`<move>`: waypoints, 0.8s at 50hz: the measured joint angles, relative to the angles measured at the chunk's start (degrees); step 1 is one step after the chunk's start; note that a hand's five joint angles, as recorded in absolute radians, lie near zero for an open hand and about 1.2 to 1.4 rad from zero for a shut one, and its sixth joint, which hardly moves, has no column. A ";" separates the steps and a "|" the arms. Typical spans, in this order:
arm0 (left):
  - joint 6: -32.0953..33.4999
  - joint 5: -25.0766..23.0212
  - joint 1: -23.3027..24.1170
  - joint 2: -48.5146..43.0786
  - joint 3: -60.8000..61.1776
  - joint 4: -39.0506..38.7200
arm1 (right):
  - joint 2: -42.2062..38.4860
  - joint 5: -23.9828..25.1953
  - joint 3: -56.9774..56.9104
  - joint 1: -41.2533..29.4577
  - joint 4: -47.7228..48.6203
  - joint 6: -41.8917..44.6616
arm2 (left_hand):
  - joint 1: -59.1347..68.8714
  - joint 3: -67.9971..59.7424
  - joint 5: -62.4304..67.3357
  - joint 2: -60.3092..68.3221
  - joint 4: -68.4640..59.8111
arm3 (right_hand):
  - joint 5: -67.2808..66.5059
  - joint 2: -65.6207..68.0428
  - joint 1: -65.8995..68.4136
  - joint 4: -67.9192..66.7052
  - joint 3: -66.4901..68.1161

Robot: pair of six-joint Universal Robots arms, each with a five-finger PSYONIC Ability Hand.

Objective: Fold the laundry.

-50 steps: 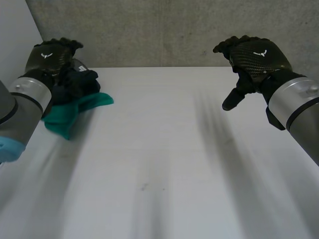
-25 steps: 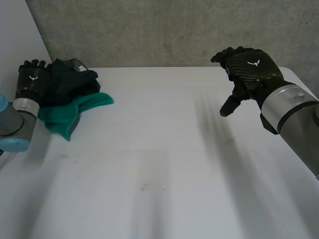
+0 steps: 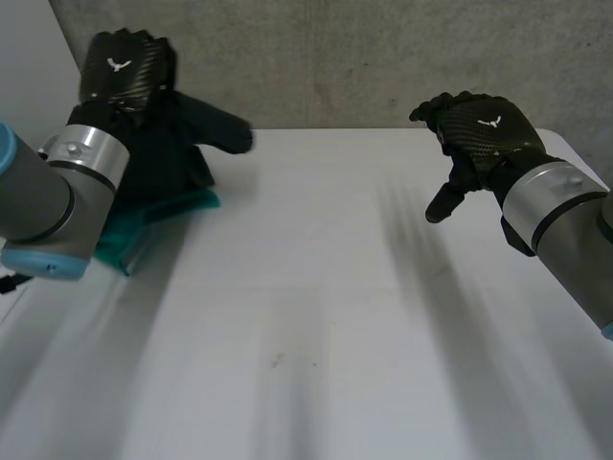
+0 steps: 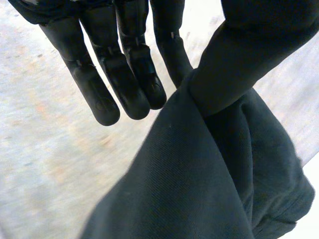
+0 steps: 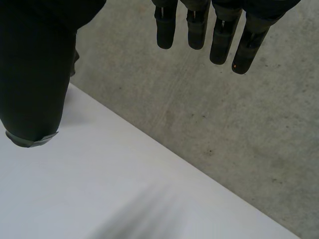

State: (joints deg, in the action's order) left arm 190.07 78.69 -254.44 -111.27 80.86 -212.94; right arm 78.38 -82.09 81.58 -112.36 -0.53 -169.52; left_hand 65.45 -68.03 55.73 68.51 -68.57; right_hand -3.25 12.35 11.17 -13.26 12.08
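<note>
The left hand [image 3: 120, 72] pinches a dark garment [image 3: 182, 144] under its thumb, above the green cloth [image 3: 182, 204] at the tabletop's [image 3: 306, 316] far-left corner, likely to separate the two, while the right hand [image 3: 479, 120] hovers spread and empty.

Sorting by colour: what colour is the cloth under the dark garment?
Teal cloth, clearest in head view.

A white table [image 3: 326, 287] stands in front of a rough grey wall [image 3: 326, 57]. The table's far edge meets the wall. The wall has little dark spots and scratches. A tiny dark speck [image 3: 277, 360] sits near the middle of the table. A plain white board [image 3: 29, 67] stands at the left, beside the wall.
</note>
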 measured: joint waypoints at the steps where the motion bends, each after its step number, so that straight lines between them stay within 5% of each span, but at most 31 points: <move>1: 0.00 0.00 0.00 0.00 0.00 0.00 | 0.00 0.00 0.00 0.00 0.00 0.00 | 0.00 0.00 0.00 0.00 0.00 | 0.00 0.00 0.00 0.00 0.00; 6: -10.06 -4.69 7.37 7.64 6.14 8.11 | 1.37 -0.01 -0.36 0.22 -0.04 -0.07 | 0.00 -0.08 0.00 0.05 -0.15 | 0.01 0.00 0.00 0.00 0.00; 8: -13.19 -10.27 12.31 9.43 8.93 11.90 | 2.18 -0.04 -0.70 0.67 -0.09 -0.15 | -2.20 2.09 -1.74 -2.87 2.11 | 0.00 0.00 0.00 0.00 0.00; 10: -14.06 -14.56 15.23 9.67 10.56 13.88 | 2.63 -0.04 -0.92 1.29 -0.18 -0.21 | -9.10 9.95 -7.59 -10.20 9.12 | 0.00 0.00 0.00 0.00 0.00; 11: -13.99 -15.75 15.94 9.55 10.95 14.43 | 2.70 -0.04 -0.95 1.40 -0.20 -0.22 | -30.89 27.47 -26.29 -28.07 28.06 | 0.00 0.00 0.00 0.00 0.00; 13: -13.73 -16.91 16.58 9.30 11.31 15.02 | 2.90 -0.02 -1.07 1.75 -0.27 -0.23 | -38.04 33.54 -32.59 -34.27 34.27 | 0.00 0.00 -0.02 0.00 0.00; 14: -13.03 -17.99 17.14 8.84 11.62 15.81 | 3.07 0.00 -1.16 2.14 -0.38 -0.23 | -51.12 48.15 -46.91 -49.02 49.21 | 0.00 0.00 -0.02 0.00 0.00; 19: -10.63 -17.85 16.36 7.91 11.50 17.61 | 3.20 0.13 -1.30 2.53 -0.68 -0.12 | -54.25 55.58 -53.24 -56.49 56.61 | 0.00 0.00 0.00 0.00 0.00; 29: -8.05 -2.76 5.82 10.05 12.11 24.84 | -0.08 0.95 -1.84 1.45 -8.06 13.89 | -54.25 55.58 -53.24 -56.49 56.61 | 0.00 0.00 0.00 0.00 0.00; 35: -8.03 5.02 2.77 11.22 14.78 29.86 | -3.97 1.18 -1.49 -1.58 -14.95 27.56 | -54.25 55.58 -53.24 -56.49 56.61 | 0.00 0.00 0.00 0.00 0.00; 40: -8.01 9.26 0.99 11.43 17.56 32.57 | -5.73 1.40 -1.95 -4.90 -12.72 30.54 | -54.25 55.58 -53.24 -56.49 56.61 | 0.00 0.00 0.00 0.00 0.00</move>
State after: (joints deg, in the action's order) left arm 182.06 87.95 -253.45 -99.85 98.42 -180.37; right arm 72.65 -80.69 79.63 -117.27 -13.24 -138.98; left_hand 11.21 -12.45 2.49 12.02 -11.96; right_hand -3.25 12.36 11.17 -13.26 12.08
